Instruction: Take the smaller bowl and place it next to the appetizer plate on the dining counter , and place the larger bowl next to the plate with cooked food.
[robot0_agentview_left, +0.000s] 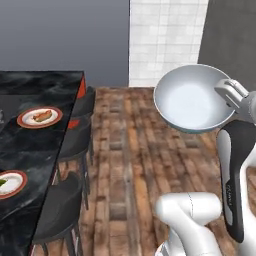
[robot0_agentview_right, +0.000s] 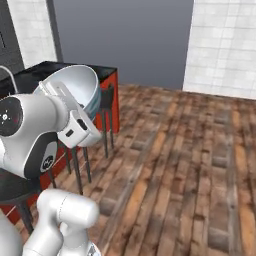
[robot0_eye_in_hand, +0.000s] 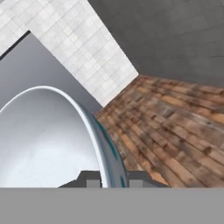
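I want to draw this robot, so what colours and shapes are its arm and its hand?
The arm is glossy white with rounded, chunky segments and dark grey-black joint panels. One black panel carries small pale lettering; a round cap has tiny red dots. The gripper is a boxy white block.

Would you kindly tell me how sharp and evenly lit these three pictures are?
Left base view: soft, flat light, slight blur; the deep white bowl with pale inside shows a mild sheen, no hard shadows. Right base view: equally soft; the black marble counter looks dark. Hand view: the bowl's rim looms close and stretched.
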